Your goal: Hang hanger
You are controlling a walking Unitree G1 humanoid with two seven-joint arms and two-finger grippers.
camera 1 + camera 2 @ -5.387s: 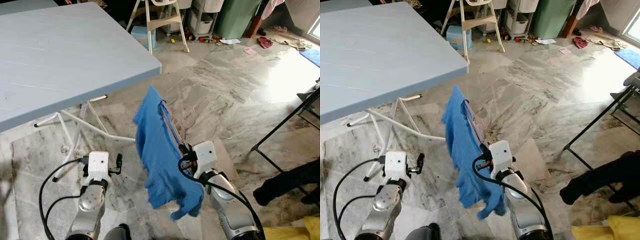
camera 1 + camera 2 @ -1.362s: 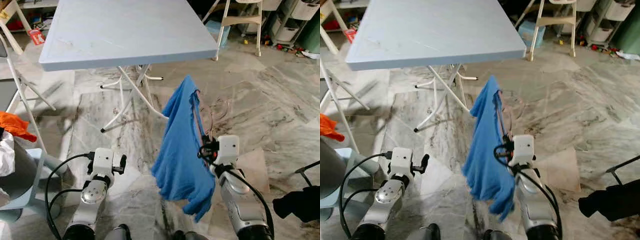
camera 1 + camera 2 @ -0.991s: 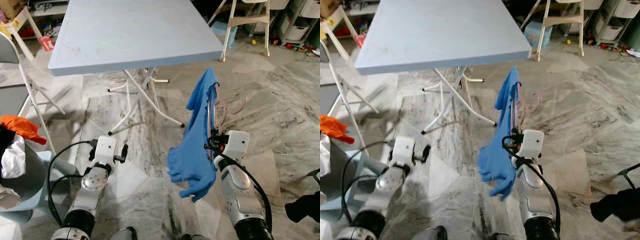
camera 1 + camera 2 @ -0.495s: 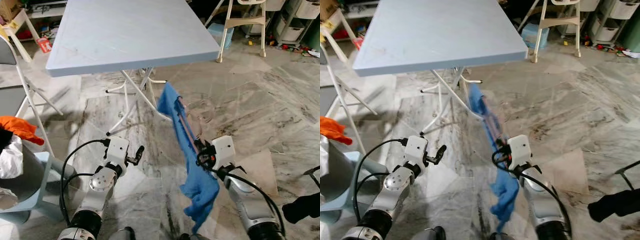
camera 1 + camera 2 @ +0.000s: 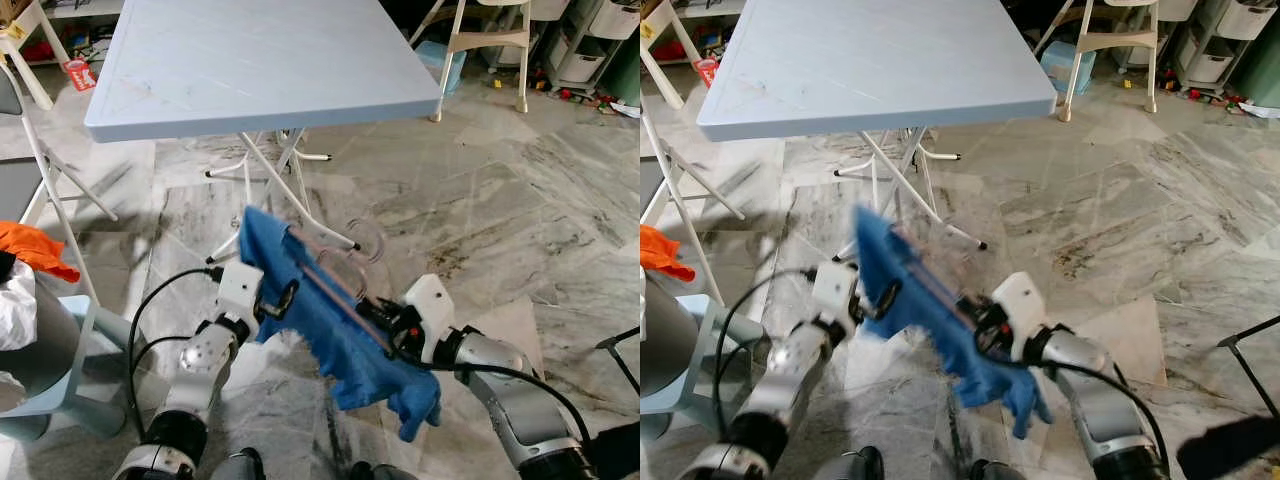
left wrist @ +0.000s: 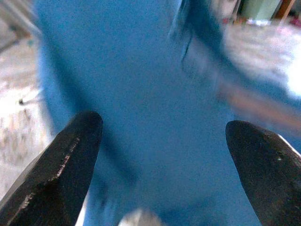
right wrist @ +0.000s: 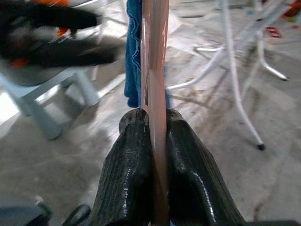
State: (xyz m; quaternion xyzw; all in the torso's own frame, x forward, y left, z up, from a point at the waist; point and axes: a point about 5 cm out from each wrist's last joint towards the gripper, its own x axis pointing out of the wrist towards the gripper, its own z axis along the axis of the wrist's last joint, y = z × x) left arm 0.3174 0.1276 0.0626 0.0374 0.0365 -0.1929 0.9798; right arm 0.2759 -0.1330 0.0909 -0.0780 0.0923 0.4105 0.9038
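1. Since half a second ago, the pinkish translucent plastic hanger [image 5: 335, 290] has swung from leaning up and away to lying slantwise, up and to the left, its far end now at about ten o'clock from the right gripper [image 5: 392, 335]; the left gripper [image 5: 280, 300] has come in against the blue cloth garment [image 5: 350, 345] draped on it.
2. Right wrist view: both black fingers [image 7: 127, 183] are pressed flat against the hanger's thin bar [image 7: 155, 70], no gap either side, a strip of blue fabric hanging just beyond.
3. Left wrist view: the two fingertips [image 6: 70, 155] stand wide apart with blurred blue cloth [image 6: 141, 103] between and beyond them; nothing is pinched, and contact cannot be judged.
4. Head views: the garment trails down past the right wrist toward six o'clock, clear of the grey marble floor [image 5: 500, 200].
5. At twelve o'clock, the pale blue folding table [image 5: 260, 60] overhangs its white legs [image 5: 290, 180], its near edge well apart from the hanger.
6. At nine o'clock stand a folding chair [image 5: 45, 170] and orange clothing [image 5: 35, 245]; open floor lies from one to four o'clock.
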